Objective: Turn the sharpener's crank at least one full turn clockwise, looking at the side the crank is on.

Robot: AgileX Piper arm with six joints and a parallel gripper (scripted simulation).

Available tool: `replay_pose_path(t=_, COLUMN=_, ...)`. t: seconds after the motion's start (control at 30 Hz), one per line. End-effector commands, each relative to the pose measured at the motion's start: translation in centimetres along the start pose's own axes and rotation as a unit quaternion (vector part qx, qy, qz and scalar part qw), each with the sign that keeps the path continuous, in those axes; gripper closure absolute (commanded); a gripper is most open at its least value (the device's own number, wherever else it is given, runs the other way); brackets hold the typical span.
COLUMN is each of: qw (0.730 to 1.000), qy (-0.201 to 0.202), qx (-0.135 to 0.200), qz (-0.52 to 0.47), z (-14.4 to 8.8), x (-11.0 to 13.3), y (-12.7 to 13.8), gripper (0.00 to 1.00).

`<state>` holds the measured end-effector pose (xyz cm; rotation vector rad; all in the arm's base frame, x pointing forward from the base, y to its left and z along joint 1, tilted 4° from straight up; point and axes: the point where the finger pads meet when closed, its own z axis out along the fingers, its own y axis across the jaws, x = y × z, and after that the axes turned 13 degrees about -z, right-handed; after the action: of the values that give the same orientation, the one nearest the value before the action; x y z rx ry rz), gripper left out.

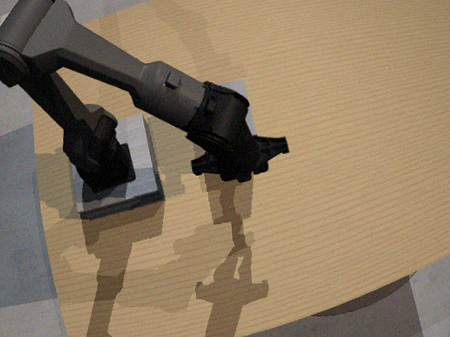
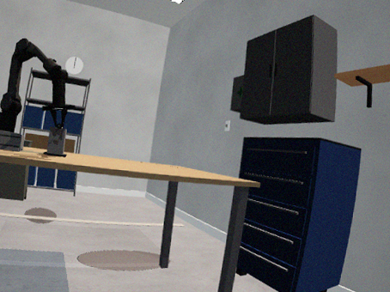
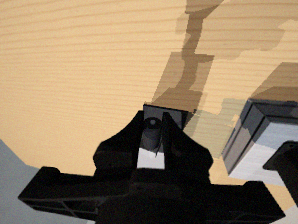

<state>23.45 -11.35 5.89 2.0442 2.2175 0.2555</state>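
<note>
The grey box-shaped sharpener [image 2: 57, 141] stands on the wooden table; in the top view only its top corner [image 1: 237, 91] shows behind the arm's wrist. My gripper [image 3: 153, 118] points down over it and is shut on the crank handle [image 3: 150, 131], a small grey cylinder between the two dark fingers in the wrist view. In the top view the gripper [image 1: 235, 161] hides the crank. In the exterior view the gripper [image 2: 58, 122] hangs straight down onto the sharpener's top.
The arm's grey base block [image 1: 116, 167] sits on the table to the left of the sharpener, and shows in the wrist view [image 3: 260, 137] at the right. A blue drawer cabinet [image 2: 294, 216] and a wall cabinet [image 2: 289, 69] stand far off the table.
</note>
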Motion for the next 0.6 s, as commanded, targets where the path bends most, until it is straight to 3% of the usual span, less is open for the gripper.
replay_pose_path(t=0.0, qw=1.000, qy=0.000, qx=0.000, qz=-0.001, z=-0.02, x=-0.01, y=0.03, gripper=0.80)
replay_pose_path(t=0.17, qw=1.000, qy=0.000, qx=0.000, qz=-0.001, z=-0.02, x=-0.01, y=0.03, gripper=0.80)
replay_pose_path(t=0.2, qw=1.000, qy=0.000, qx=0.000, qz=-0.001, z=-0.02, x=-0.01, y=0.03, gripper=0.31)
replay_pose_path(t=0.57, qw=1.000, qy=0.000, qx=0.000, qz=-0.001, z=-0.02, x=-0.01, y=0.03, gripper=0.31)
